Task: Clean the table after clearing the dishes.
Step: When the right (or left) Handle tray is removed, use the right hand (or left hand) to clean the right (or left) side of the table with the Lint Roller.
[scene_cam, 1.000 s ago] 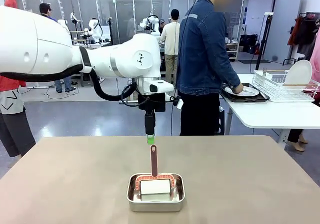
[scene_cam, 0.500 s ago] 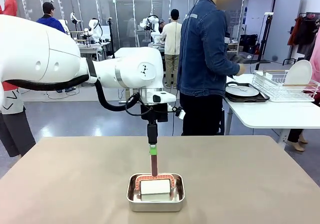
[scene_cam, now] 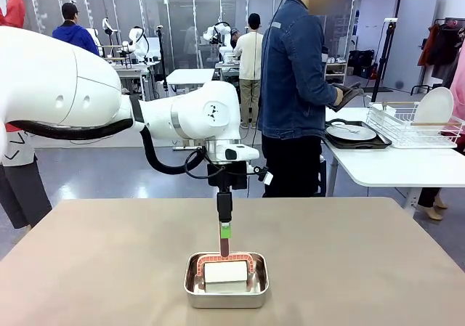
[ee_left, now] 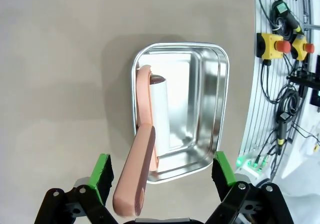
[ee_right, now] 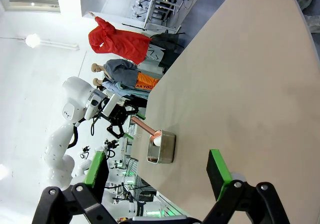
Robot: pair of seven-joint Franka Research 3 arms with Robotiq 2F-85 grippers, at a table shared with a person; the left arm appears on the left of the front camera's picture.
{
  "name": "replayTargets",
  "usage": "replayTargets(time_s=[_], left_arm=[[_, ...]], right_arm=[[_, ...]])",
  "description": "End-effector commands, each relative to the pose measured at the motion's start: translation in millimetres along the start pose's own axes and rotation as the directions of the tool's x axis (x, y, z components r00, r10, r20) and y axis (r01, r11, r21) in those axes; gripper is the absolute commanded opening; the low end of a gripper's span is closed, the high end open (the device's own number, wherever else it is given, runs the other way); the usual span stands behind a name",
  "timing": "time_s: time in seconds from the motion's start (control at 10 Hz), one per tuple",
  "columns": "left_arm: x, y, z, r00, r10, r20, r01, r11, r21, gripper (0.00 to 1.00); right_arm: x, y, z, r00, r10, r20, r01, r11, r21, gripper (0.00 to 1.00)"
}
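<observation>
The tan table carries a small steel pan with a white roller whose reddish handle stands up out of it. My left gripper hangs point-down over that handle. In the left wrist view the left gripper is open, and the handle rises between its green pads, nearer one pad and touching neither. My right gripper is open and holds nothing, above the table. The dishes lie on a dark tray on the white side table.
A person in a denim jacket stands beyond the far edge, turned to the white side table, a dark thing in one hand. A wire rack with a plate stands there. Around the pan the tabletop is bare.
My left gripper has come down over the roller's handle, so its fingers now flank the handle's upper part. The person has lifted a hand off the plate.
</observation>
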State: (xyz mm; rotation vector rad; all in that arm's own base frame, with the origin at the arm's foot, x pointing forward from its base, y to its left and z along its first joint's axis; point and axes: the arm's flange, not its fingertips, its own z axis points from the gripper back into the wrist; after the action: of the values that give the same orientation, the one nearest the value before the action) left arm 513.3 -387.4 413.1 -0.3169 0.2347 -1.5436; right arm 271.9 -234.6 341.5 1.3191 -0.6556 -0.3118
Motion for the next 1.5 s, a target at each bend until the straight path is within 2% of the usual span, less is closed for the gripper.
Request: replayTargets(time_s=[0.0, 0.2, 0.3, 0.4, 0.5, 0.6, 0.8, 0.9, 1.0, 1.4], left_arm=[[-8.6, -6.8, -6.4, 1.000, 0.006, 0.011, -0.006, 1.000, -0.023, 1.00], [-12.2, -4.5, -12.6, 1.000, 0.016, 0.004, -0.016, 0.999, -0.032, 1.00], [-12.2, -3.5, -14.5, 1.000, 0.019, 0.005, -0.019, 0.999, -0.031, 0.75], [-12.0, -3.5, -14.2, 1.000, 0.016, 0.008, -0.016, 0.999, -0.033, 0.40], [-11.6, -4.1, -14.0, 1.000, 0.010, 0.005, -0.010, 1.000, -0.023, 0.15], [-12.4, -4.6, -13.0, 1.000, 0.012, 0.006, -0.012, 1.000, -0.025, 0.00], [-14.4, -4.7, -12.5, 1.000, 0.016, 0.011, -0.016, 1.000, -0.027, 0.00], [-14.9, -4.7, -12.1, 1.000, 0.015, 0.020, -0.014, 1.000, -0.023, 0.03], [-14.6, -5.1, -10.8, 1.000, 0.016, 0.026, -0.015, 1.000, -0.021, 0.00], [-20.9, -25.4, 10.5, 0.996, 0.026, 0.082, -0.027, 0.999, 0.020, 0.00]], right_arm=[[0.0, 2.2, 0.1, 1.000, 0.010, 0.011, -0.010, 1.000, 0.000, 1.00], [0.0, 2.2, 0.1, 1.000, 0.010, 0.011, -0.010, 1.000, 0.000, 1.00], [0.0, 2.2, 0.1, 1.000, 0.010, 0.011, -0.010, 1.000, 0.000, 1.00], [0.0, 2.2, 0.1, 1.000, 0.010, 0.011, -0.010, 1.000, 0.000, 1.00], [0.0, 2.2, 0.1, 1.000, 0.010, 0.011, -0.010, 1.000, 0.000, 1.00], [0.0, 2.2, 0.1, 1.000, 0.010, 0.011, -0.010, 1.000, 0.000, 1.00], [0.0, 2.2, 0.1, 1.000, 0.010, 0.011, -0.010, 1.000, 0.000, 1.00], [0.0, 2.2, 0.1, 1.000, 0.010, 0.011, -0.010, 1.000, 0.000, 1.00], [0.0, 2.2, 0.1, 1.000, 0.010, 0.011, -0.010, 1.000, 0.000, 1.00], [0.0, 2.2, 0.1, 1.000, 0.010, 0.011, -0.010, 1.000, 0.000, 1.00]])
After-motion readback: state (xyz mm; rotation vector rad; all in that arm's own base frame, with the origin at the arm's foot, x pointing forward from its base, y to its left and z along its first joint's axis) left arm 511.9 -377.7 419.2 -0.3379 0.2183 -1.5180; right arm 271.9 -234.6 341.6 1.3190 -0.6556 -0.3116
